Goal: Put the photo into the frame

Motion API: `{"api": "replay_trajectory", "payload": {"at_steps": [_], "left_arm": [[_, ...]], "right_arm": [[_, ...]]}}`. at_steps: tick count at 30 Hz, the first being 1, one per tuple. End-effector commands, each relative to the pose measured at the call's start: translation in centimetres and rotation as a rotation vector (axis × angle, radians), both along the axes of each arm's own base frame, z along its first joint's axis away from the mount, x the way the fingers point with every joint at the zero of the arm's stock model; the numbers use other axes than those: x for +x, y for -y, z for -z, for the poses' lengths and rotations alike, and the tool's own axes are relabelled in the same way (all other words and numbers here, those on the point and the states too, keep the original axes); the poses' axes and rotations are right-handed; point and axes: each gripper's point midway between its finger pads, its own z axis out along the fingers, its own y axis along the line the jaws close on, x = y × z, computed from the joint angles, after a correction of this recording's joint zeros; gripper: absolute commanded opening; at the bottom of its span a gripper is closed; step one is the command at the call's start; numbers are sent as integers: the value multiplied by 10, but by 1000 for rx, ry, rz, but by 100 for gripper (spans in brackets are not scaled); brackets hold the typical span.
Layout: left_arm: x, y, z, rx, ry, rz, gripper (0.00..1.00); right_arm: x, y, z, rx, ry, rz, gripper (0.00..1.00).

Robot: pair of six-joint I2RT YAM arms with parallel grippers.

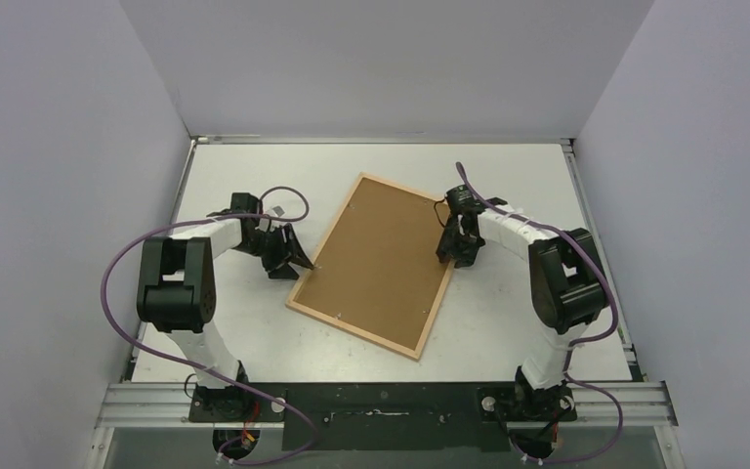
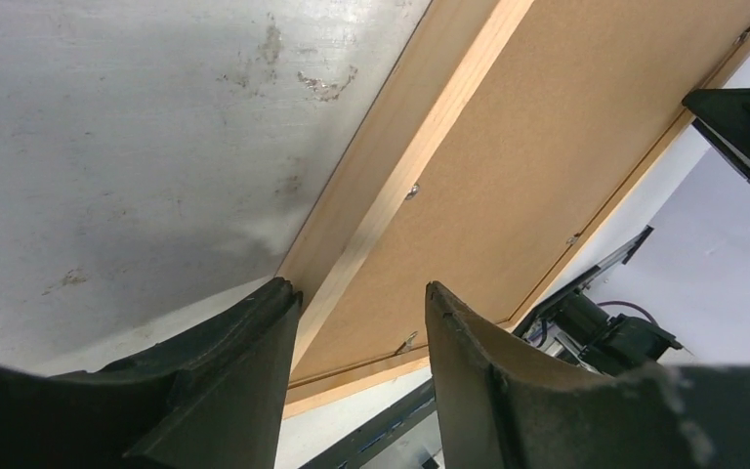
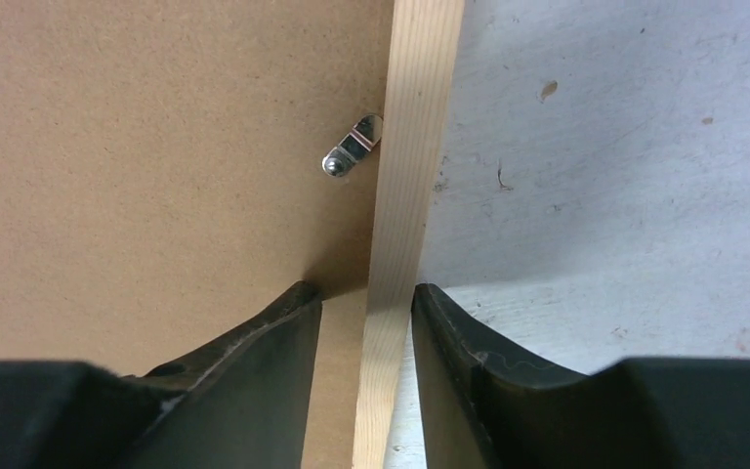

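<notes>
The light-wood frame [image 1: 352, 330] lies face down and askew in the middle of the table, with the brown backing board [image 1: 376, 259] set in it. The photo is hidden. My left gripper [image 1: 298, 259] is open and empty, low at the frame's left rail [image 2: 400, 186]. My right gripper [image 1: 452, 256] is open, and its fingers straddle the frame's right rail [image 3: 415, 147]. One finger is over the backing board [image 3: 156, 147] and the other is over the table. A gap shows between the inner finger and the rail.
Small metal turn clips [image 3: 352, 147] sit along the inner edges of the frame; several show in the left wrist view [image 2: 412, 192]. The white table [image 1: 508, 322] is scuffed. Grey walls stand on three sides, and a metal rail [image 1: 391, 401] runs along the near edge.
</notes>
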Motion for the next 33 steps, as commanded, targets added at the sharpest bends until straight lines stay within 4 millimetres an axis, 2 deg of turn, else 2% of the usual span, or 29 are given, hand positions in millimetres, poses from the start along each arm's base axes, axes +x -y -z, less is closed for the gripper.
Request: {"api": "replay_trajectory", "payload": {"at_steps": [1,4,6,9,14,17,21,24,26,30,33], "left_arm": [[-5,13,-12,-111,8,26,47],[-11,20,-15,-164,1,30,44],[-16,25,-17,-201,0,29,43],[-25,32,-17,-223,-7,28,42],[-39,45,-23,-244,9,72,43],[-43,40,-30,-200,37,66,50],[-34,12,-45,-54,120,6,61],[-27,-11,-61,76,192,-36,68],[-24,-24,-72,146,240,-68,70],[-23,-41,-87,213,300,-118,72],[-25,-39,-86,200,297,-113,72]], "right_arm": [[23,-14,-8,75,46,-38,36],[34,-14,-11,80,57,-67,30],[42,-10,-11,79,57,-70,29],[56,-2,-14,73,70,-58,28],[77,16,-28,-24,78,-44,34],[86,24,-49,-82,103,-34,40],[94,21,-92,-90,199,-52,47],[90,10,-116,-140,245,-75,49],[84,1,-120,-175,235,-81,46],[63,-23,-120,-177,220,-98,36],[42,-34,-107,-108,205,-88,33]]}}
